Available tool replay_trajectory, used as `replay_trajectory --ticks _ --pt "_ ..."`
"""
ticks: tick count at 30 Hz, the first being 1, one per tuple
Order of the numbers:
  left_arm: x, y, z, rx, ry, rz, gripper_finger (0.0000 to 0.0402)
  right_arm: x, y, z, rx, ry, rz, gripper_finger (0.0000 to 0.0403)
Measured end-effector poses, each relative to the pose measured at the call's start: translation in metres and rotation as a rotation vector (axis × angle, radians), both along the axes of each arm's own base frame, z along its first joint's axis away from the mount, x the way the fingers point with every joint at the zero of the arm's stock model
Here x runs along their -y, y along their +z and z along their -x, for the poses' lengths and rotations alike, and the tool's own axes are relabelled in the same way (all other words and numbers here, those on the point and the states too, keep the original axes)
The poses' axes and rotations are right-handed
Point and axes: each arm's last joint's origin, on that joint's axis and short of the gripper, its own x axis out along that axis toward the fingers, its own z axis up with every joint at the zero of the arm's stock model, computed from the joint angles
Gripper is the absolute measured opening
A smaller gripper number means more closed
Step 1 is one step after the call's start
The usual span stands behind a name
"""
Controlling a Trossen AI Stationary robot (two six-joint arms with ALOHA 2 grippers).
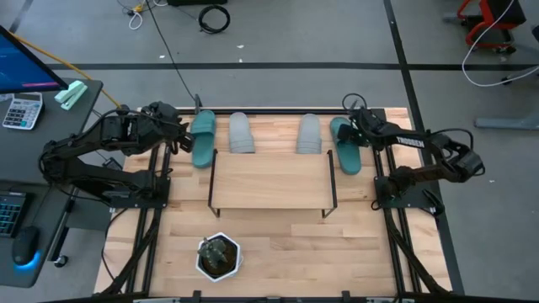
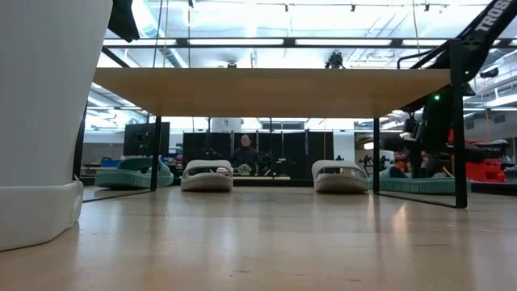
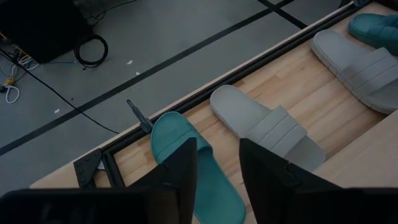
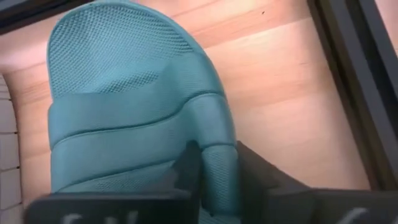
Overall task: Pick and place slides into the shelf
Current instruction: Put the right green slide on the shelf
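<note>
Four slides lie in a row on the counter (image 1: 278,252) at 12 o'clock of the shelf (image 1: 269,181). Right gripper (image 4: 214,171) pinches the right teal slide's (image 1: 345,145) strap edge for lifting. Left gripper (image 3: 217,177) hovers high above the left teal slide (image 1: 203,137), not gripping it.

A white pot (image 1: 219,257) holding a dark plant is seen at the table's (image 1: 278,240) near edge, while a calculator (image 1: 22,110), a mint-green stapler-like object (image 1: 72,94) and coiled cables (image 1: 214,18) are seen beyond the table
</note>
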Motion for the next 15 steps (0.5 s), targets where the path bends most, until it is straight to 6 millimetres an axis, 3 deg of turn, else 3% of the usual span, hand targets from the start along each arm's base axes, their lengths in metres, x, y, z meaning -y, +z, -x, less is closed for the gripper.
replay_trajectory --ticks 15 --pt "0.000 0.000 0.000 0.001 0.001 0.000 0.0114 -0.014 0.035 0.007 0.176 0.048 0.128 0.0043"
